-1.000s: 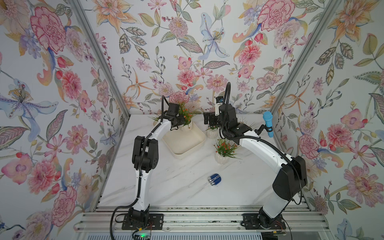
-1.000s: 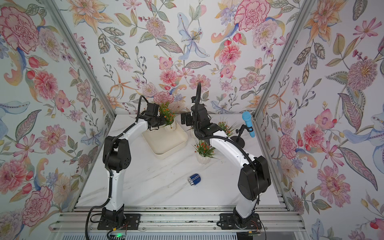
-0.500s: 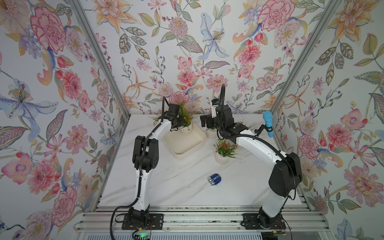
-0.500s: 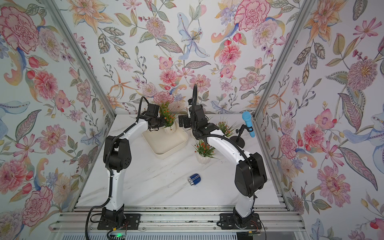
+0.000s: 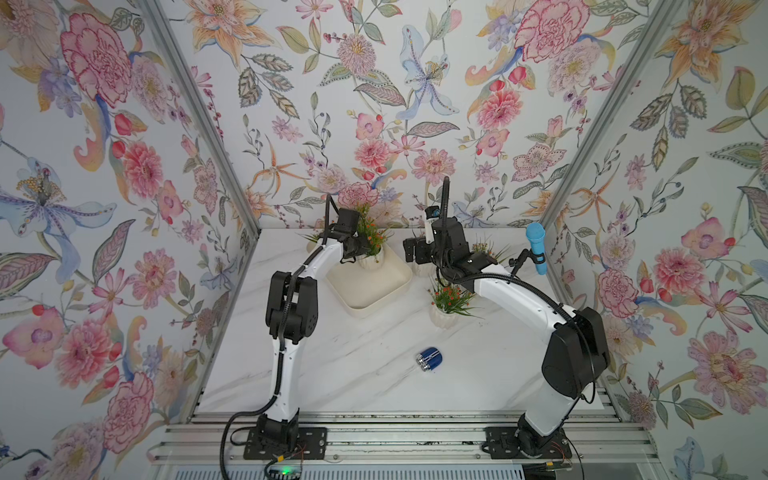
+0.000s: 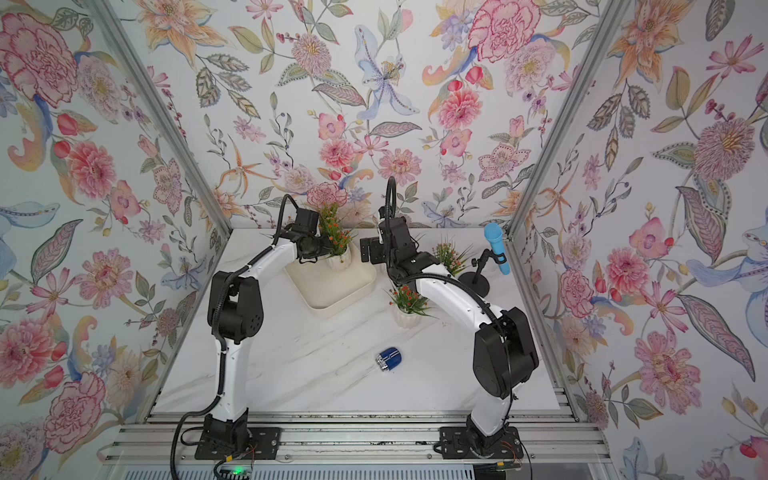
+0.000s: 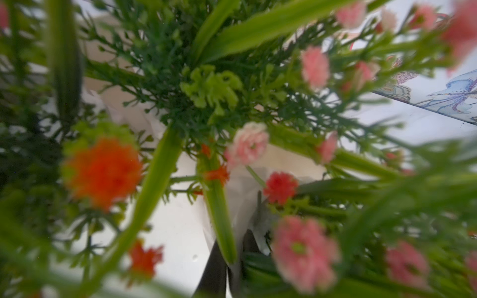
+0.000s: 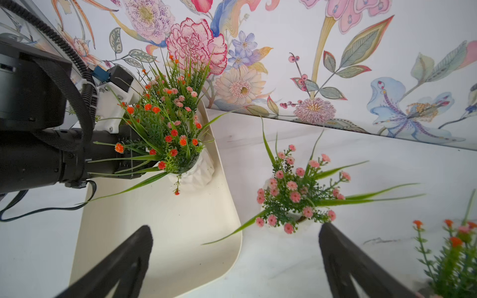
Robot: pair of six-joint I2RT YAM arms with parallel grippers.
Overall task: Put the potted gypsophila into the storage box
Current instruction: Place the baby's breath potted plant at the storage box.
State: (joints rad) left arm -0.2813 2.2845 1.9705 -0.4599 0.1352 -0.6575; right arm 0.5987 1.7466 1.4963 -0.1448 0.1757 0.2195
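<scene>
- left wrist view is almost wholly blurred green sprigs with pink and orange-red blooms; two dark fingers (image 7: 214,273) show only at its edge, close together, a leaf and a strip of white between them.
- left pincer (image 5: 365,250) is together, buried in the sprigs at the rim of the orange pot (image 5: 371,261); whether it nips the rim or only foliage i cannot tell.
- orange pot stands upright in the far corner of the box (image 5: 374,297): white and ribbed, with long grassy blades, orange-red blooms low and pink ones higher; one pot or two in that clump, i cannot tell.
- box is cream, shallow and round-cornered, lying on the tabletop (image 5: 353,374).
- right pincer (image 8: 235,228) is wide apart and empty, above the box's edge and the pink pot (image 8: 291,198).
- pink pot stands on the tabletop just beside the box, its white body nearly hidden under its own sprigs; in both top views the right arm covers most of it.
- red pot (image 5: 444,320) stands on the tabletop nearer the front, partly under the right arm.
- plant (image 5: 484,247) behind the right arm and plant (image 5: 309,237) behind the left arm show sprigs only.
</scene>
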